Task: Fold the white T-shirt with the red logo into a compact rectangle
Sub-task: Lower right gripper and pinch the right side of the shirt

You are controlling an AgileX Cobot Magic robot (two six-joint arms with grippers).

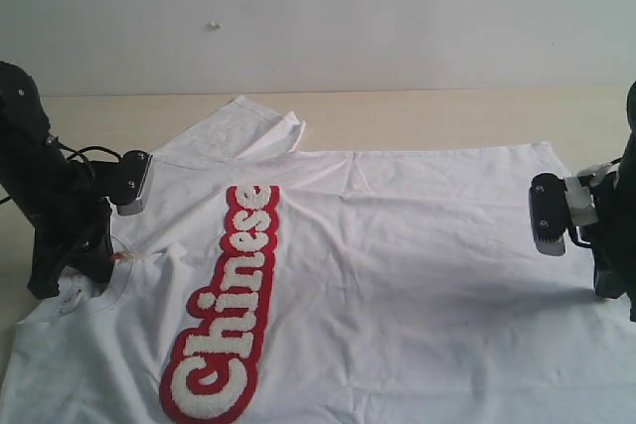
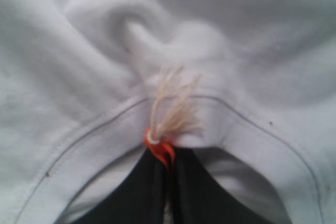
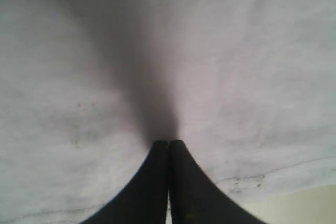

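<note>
The white T-shirt (image 1: 397,265) lies spread on the table, chest up, with its red logo (image 1: 229,315) reading "Chinese" running along the left half. My left gripper (image 1: 104,265) is at the neck opening. In the left wrist view it (image 2: 170,166) is shut on the orange neck tag (image 2: 160,148), below the ribbed collar (image 2: 94,135); a frayed beige string (image 2: 176,108) sticks out of the tag. My right gripper (image 1: 608,287) is at the shirt's hem end. In the right wrist view it (image 3: 169,144) is shut, tips on the fabric (image 3: 236,77), and no cloth shows between the fingers.
The beige table (image 1: 447,116) shows beyond the shirt, with a white wall behind it. One sleeve (image 1: 248,126) lies turned over at the far left. The hem edge (image 3: 273,174) and a strip of table (image 3: 310,205) appear beside the right fingers.
</note>
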